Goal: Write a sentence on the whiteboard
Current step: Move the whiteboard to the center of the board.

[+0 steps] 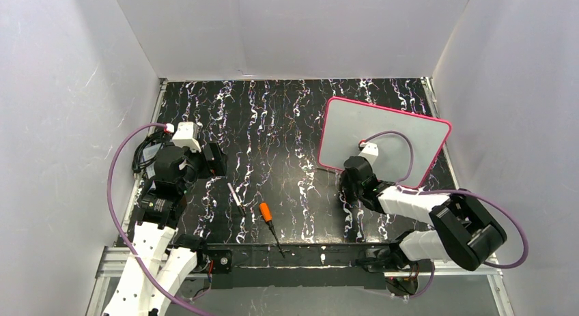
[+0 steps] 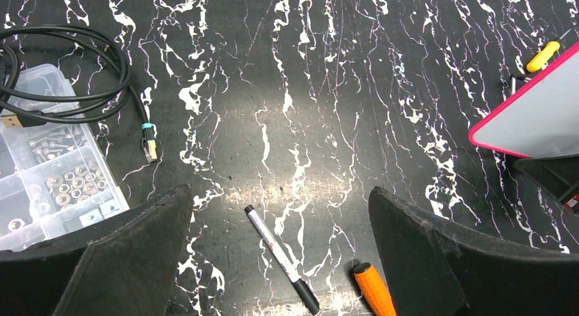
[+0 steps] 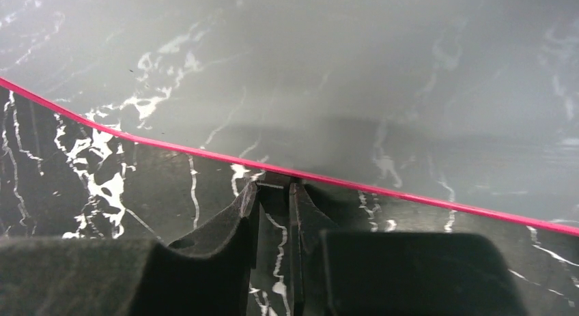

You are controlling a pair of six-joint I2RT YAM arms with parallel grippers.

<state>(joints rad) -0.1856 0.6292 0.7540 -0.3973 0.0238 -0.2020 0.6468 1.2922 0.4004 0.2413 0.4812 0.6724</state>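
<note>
The black, white-veined tabletop (image 1: 287,125) carries a pink-framed whiteboard (image 1: 348,135) toward its far right corner. A black marker (image 2: 280,258) and an orange-handled screwdriver (image 1: 265,211) lie near the near edge. A clear parts box (image 2: 48,173) and a black cable (image 2: 102,97) sit at the left edge.

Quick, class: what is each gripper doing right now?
Left gripper: open, holding nothing, above the marker.
Right gripper: shut, tips at the whiteboard edge; it is pinching that edge.
</note>
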